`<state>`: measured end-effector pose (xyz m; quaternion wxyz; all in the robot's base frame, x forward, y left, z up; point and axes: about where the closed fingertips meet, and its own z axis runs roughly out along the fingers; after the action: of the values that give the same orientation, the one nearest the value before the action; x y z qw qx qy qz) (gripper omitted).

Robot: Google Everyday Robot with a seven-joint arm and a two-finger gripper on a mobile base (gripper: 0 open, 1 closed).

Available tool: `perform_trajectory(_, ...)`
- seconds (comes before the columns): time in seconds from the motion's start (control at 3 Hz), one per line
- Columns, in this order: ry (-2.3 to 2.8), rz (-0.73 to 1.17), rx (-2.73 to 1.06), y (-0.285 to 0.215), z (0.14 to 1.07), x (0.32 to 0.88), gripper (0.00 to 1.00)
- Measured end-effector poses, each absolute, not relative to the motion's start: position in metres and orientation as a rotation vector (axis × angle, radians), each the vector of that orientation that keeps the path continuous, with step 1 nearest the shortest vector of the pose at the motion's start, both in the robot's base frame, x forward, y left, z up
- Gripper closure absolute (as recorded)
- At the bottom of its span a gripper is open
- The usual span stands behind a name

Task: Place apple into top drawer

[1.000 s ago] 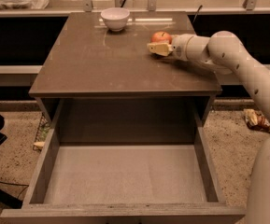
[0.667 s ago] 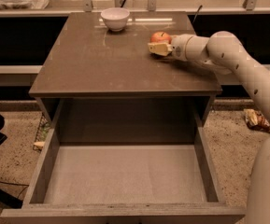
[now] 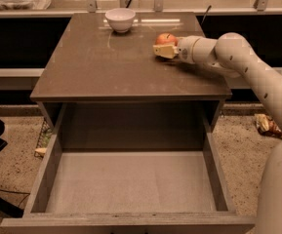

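The red-orange apple (image 3: 166,38) rests on the brown cabinet top (image 3: 106,62), at the back right. My gripper (image 3: 164,48) reaches in from the right at tabletop height and is right against the apple, its tan tip covering the apple's lower front. The top drawer (image 3: 130,182) is pulled fully out below the cabinet front. Its pale grey floor holds nothing.
A white bowl (image 3: 120,19) stands at the back of the cabinet top, left of the apple. My white arm (image 3: 257,77) spans the right side, over the cabinet's right edge. A rail and dark shelving run behind. Speckled floor with scraps (image 3: 266,125) lies to the right.
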<state>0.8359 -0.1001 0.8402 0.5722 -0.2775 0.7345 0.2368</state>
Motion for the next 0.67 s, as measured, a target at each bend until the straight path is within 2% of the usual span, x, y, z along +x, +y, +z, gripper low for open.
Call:
perform_trajectory(0.33, 1.716, 0.53, -0.702, -0.092, 0.862, 0.833, 1.0)
perform_trajectory(0.67, 1.684, 0.529, -0.759, -0.096, 0.88, 0.804, 1.0)
